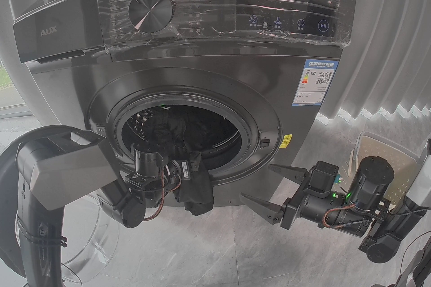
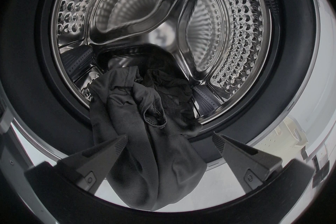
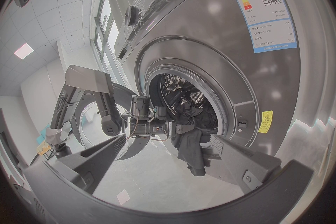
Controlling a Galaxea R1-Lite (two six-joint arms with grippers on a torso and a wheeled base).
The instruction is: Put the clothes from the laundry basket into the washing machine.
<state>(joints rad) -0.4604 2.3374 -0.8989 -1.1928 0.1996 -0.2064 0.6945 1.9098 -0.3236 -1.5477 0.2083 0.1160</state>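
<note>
While the left gripper (image 2: 168, 137) holds its fingers (image 2: 101, 156) spread wide, a black garment (image 2: 154, 151) hangs loose in the gap between them, and nothing is clamped! One finger sits right at the cloth's edge; whether it touches, I cannot tell. The garment is half home: its upper part is bunched on the floor of the steel drum (image 2: 140, 0), and its lower part spills out over the dark rubber seal and dangles down past the bottom rim of the opening.

Pull back to the head view and the left gripper is at the lower edge of the round opening of the washing machine (image 1: 202, 72), just beside that hanging cloth. The door (image 3: 87, 123) is swung fully open on the robot's left, behind the left arm.

Over to the right gripper (image 1: 258, 182): fingers open too, carrying nothing, hovering low above the grey tiled floor (image 1: 215, 247) in front of the machine's lower right corner, well apart from the garment. Behind that arm, on the floor at the robot's right, stands the pale laundry basket (image 1: 390, 153) with its perforated wall; what lies inside it I cannot tell. A white pleated curtain (image 1: 395, 32) hangs beyond the machine.
</note>
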